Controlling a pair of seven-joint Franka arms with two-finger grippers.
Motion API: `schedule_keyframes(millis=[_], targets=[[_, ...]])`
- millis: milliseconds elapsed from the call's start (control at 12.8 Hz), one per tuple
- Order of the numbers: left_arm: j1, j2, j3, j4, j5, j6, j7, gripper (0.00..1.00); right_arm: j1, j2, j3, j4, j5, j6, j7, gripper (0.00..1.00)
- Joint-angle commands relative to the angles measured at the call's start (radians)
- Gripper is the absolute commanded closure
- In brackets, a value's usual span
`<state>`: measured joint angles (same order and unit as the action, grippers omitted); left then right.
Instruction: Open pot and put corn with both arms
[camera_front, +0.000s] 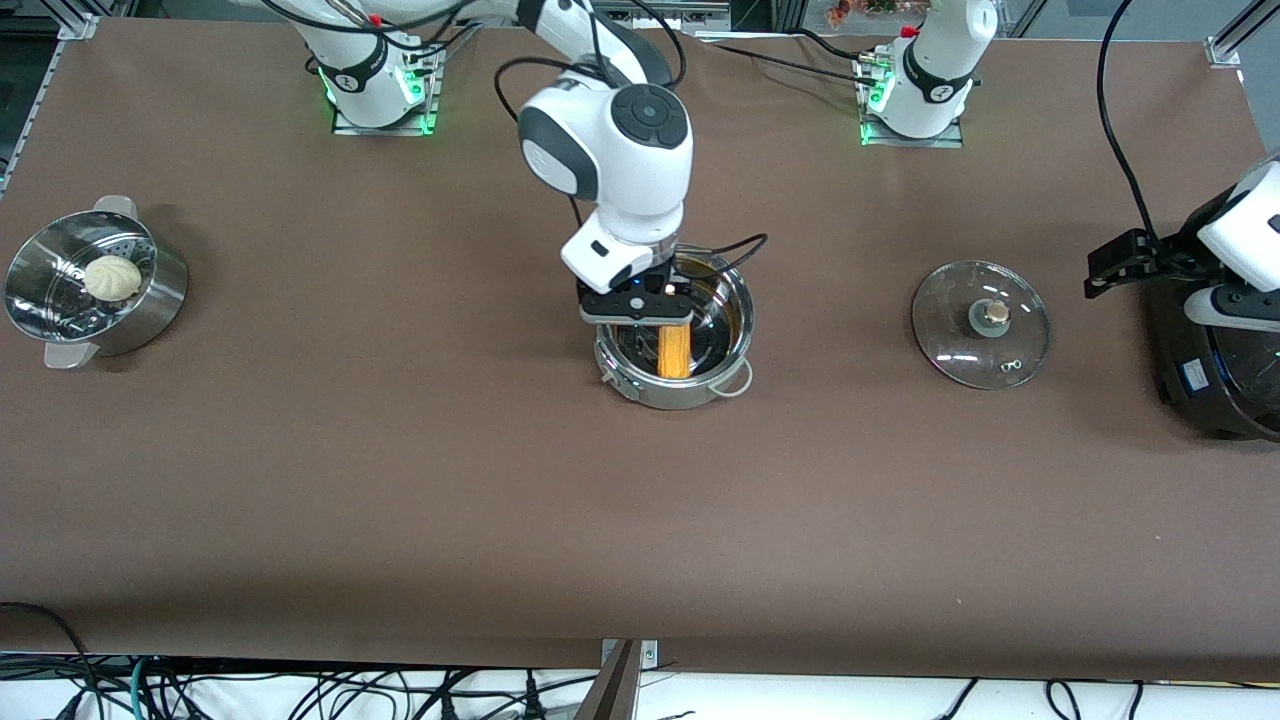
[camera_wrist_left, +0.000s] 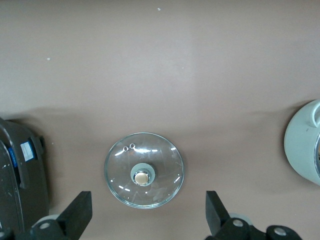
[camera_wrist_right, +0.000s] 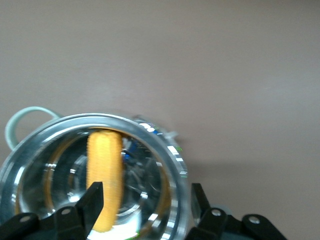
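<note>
**Corn lying in the open pot**

The right gripper (camera_wrist_right: 145, 200) is hanging over the pot (camera_front: 675, 390), fingers parted, gripping nothing; the corn (camera_front: 674, 350) is lying inside. The lid (camera_front: 980, 323) is resting on the table toward the left arm's end. The left gripper (camera_wrist_left: 149, 212) is waiting spread wide above it.

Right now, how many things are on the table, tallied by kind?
Shiny round steel pot: 1
Round glass lid with tan knob: 1
Yellow corn cob: 1
Perforated steel steamer: 1
Round white bun: 1
Large black cooker: 1
Total: 6
</note>
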<state>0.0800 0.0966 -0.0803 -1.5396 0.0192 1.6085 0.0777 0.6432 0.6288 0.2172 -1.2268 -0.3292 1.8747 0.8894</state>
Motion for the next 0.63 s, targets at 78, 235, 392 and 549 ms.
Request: schedule_keyframes(millis=[78, 235, 392, 549], targets=[[-0.045, -0.118, 0.034, -0.172, -0.010, 0.068, -0.143, 0.00, -0.077, -0.073, 0.007, -0.019, 0.001, -0.100, -0.113, 0.18], [-0.045, -0.135, 0.034, -0.203, -0.008, 0.080, -0.142, 0.00, -0.128, -0.087, 0.004, -0.017, 0.041, -0.107, -0.127, 0.09], [-0.040, -0.117, 0.033, -0.182, -0.010, 0.071, -0.139, 0.00, -0.204, -0.104, -0.002, -0.017, 0.064, -0.141, -0.205, 0.02], [-0.043, -0.118, 0.025, -0.181, -0.008, 0.067, -0.148, 0.00, -0.298, -0.126, -0.002, -0.016, 0.067, -0.170, -0.259, 0.01]])
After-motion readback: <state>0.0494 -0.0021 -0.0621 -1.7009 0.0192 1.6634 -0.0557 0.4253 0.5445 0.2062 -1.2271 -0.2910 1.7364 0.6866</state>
